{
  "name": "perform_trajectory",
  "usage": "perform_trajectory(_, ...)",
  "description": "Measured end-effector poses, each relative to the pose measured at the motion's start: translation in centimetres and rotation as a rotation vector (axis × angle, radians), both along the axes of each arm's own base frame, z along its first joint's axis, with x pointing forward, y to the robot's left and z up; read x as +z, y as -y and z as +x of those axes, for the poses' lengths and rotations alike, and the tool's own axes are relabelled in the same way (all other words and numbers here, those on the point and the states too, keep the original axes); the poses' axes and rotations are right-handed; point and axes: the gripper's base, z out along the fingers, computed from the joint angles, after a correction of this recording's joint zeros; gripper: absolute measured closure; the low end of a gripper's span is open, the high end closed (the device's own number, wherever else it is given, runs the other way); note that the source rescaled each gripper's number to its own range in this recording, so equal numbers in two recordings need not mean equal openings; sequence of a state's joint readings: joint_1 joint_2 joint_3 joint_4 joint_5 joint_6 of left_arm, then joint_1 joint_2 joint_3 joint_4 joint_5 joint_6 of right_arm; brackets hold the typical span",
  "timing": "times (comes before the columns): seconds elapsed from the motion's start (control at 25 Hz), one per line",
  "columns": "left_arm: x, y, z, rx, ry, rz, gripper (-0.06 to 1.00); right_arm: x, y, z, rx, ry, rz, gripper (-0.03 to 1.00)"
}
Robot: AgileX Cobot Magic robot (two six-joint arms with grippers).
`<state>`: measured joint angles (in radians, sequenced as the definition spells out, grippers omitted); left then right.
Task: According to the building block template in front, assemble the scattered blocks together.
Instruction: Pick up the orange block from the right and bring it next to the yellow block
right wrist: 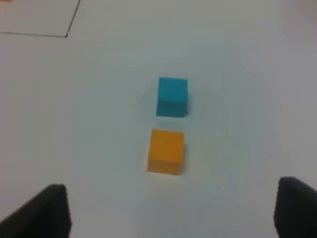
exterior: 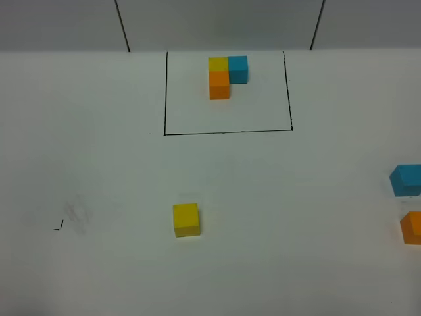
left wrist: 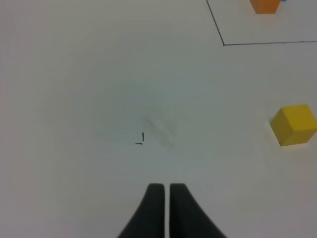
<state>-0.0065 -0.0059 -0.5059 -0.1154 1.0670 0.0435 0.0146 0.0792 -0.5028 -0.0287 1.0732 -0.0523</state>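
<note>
- Upper centre of frame: template (exterior: 227, 76), an L inside its outline (exterior: 227, 132).
- Lower centre: yellow cube (exterior: 186, 219); right edge: blue cube (exterior: 406, 180), orange cube (exterior: 413, 227), just apart.
- Empty right hand (right wrist: 173, 193) spread wide; orange cube straight ahead, blue cube beyond.
- Empty left hand (left wrist: 166, 191) pinched closed; yellow cube nearest it.

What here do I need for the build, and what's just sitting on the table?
For the job:
template
yellow cube
blue cube
orange cube

Just there:
black corner mark
grey smudge
</note>
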Motion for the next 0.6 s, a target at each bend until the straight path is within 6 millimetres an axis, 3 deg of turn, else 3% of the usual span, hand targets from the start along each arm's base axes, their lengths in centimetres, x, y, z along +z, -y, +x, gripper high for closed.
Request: perform_trajectory(0.6,0.0,0.0,0.0,0.000,0.000,0.000,0.94,2.4,0.3,4.4,-0.029,-0.160,-0.035,0.03)
